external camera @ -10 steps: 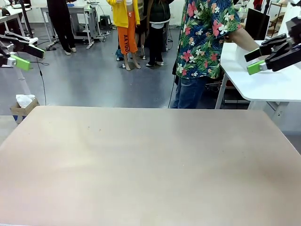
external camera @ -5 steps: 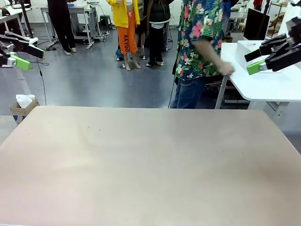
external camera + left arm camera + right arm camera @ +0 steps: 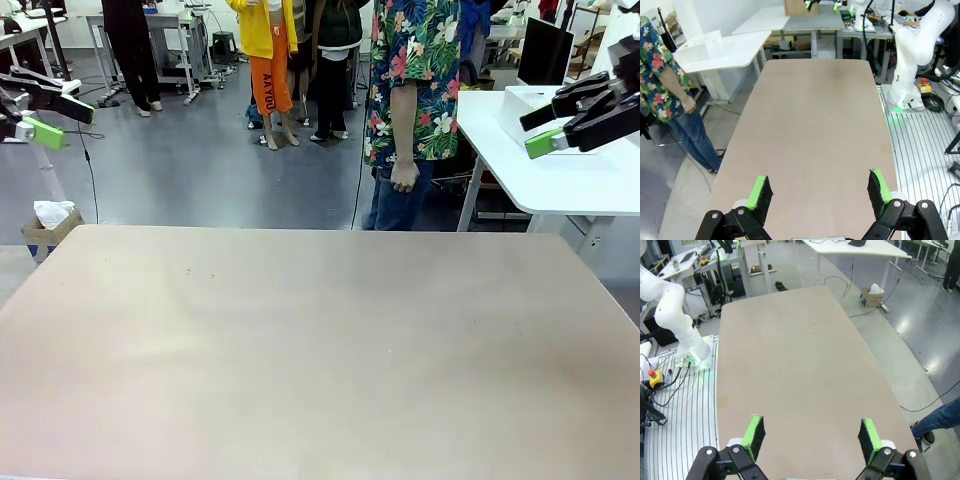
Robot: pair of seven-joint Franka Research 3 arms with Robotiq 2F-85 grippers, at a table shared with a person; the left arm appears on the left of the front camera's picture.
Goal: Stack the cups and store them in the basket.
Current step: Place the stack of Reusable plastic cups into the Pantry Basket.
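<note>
While the counter (image 3: 320, 350) lies bare across the lower half of the front view, nothing of the task appears done; no cup is stacked, and I judge the whole job still ahead. Where the cups are I cannot tell; a white box-like thing (image 3: 528, 102) sits on the white side table (image 3: 570, 175) at the upper right of the frame, possibly the basket, though too little of it shows to be sure. The left end effector (image 3: 819, 195) hangs at the upper left of the front view, its jaws spread wide and holding nothing; the right end effector (image 3: 810, 436) hangs at the upper right, likewise apart and empty. The counter is a matte, pale beige slab with rounded corners and a few faint specks; the end effectors are black and angular with bright green pads (image 3: 761, 191); the floor beyond is glossy grey. A person (image 3: 415, 90) in a flowered shirt stands at the far edge, upper middle, one hand (image 3: 404, 177) hanging loose.
</note>
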